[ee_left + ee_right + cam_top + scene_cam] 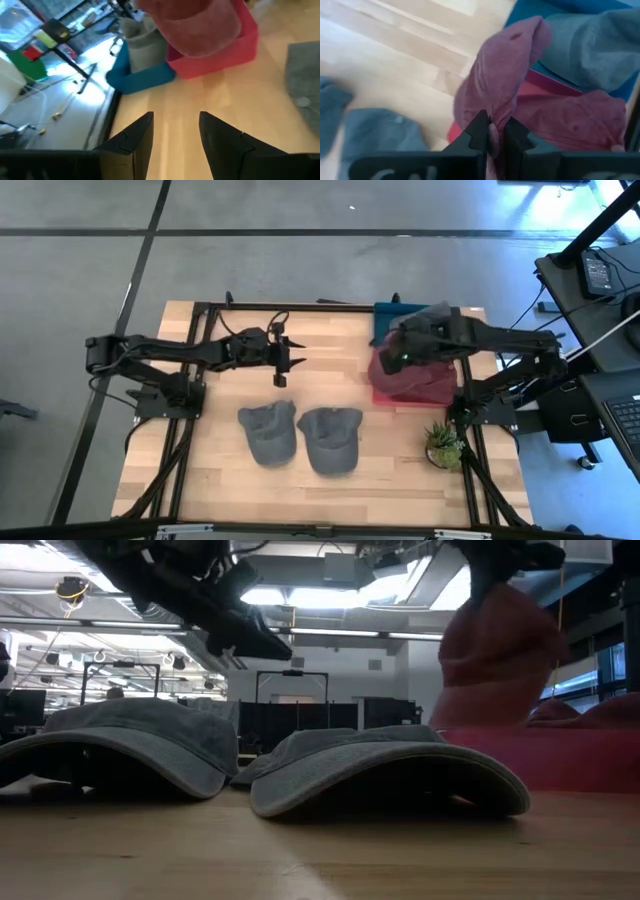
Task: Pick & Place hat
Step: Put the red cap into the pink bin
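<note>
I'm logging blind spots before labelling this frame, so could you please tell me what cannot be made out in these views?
- How many caps are left in the red bin: the high view has the right gripper and its lifted red cap over it.
- The left gripper's fingertips: cropped out of the low view.
- What the blue bin holds besides grey fabric: cut off in the wrist views.

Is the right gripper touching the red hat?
Touching. In the right wrist view the right gripper has red hat fabric pinched between its fingers.

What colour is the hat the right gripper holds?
Dusty red hat, pinched by the right gripper; right wrist view shows it best.
</note>
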`<move>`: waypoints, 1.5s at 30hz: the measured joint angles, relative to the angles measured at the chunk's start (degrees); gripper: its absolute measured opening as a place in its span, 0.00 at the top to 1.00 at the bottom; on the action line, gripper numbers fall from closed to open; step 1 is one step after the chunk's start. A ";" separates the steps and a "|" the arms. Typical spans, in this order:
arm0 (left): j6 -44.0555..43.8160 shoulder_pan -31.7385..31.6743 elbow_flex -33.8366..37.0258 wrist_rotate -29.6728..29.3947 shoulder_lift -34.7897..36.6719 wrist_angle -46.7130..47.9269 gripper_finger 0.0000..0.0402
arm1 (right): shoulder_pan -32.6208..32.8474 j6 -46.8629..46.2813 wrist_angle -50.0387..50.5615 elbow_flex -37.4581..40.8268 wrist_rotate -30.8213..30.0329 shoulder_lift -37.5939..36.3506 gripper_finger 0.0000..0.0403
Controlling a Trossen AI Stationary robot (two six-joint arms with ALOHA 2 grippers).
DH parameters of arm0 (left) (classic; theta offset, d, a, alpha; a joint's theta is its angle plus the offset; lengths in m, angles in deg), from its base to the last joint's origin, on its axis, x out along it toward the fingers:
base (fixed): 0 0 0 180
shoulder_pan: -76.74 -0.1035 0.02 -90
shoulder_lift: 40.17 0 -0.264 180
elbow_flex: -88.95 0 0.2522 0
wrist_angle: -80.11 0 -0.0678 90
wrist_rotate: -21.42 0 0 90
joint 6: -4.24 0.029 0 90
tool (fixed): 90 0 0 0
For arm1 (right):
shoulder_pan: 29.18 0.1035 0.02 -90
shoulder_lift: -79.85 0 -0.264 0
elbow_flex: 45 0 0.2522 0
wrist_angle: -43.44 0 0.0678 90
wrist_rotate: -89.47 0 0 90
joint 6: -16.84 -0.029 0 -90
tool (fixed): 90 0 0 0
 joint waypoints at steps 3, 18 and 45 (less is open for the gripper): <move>-0.36 0.00 0.00 2.45 -2.16 -0.54 0.62 | 1.72 -3.20 0.55 2.96 0.18 0.04 0.93; -2.58 0.63 0.00 5.12 -9.60 -4.45 0.62 | 6.54 -14.24 7.59 6.88 -1.87 -0.82 0.93; -2.89 4.22 0.00 5.07 -9.62 -6.70 0.62 | 6.03 -16.96 7.51 15.93 2.80 -2.23 0.93</move>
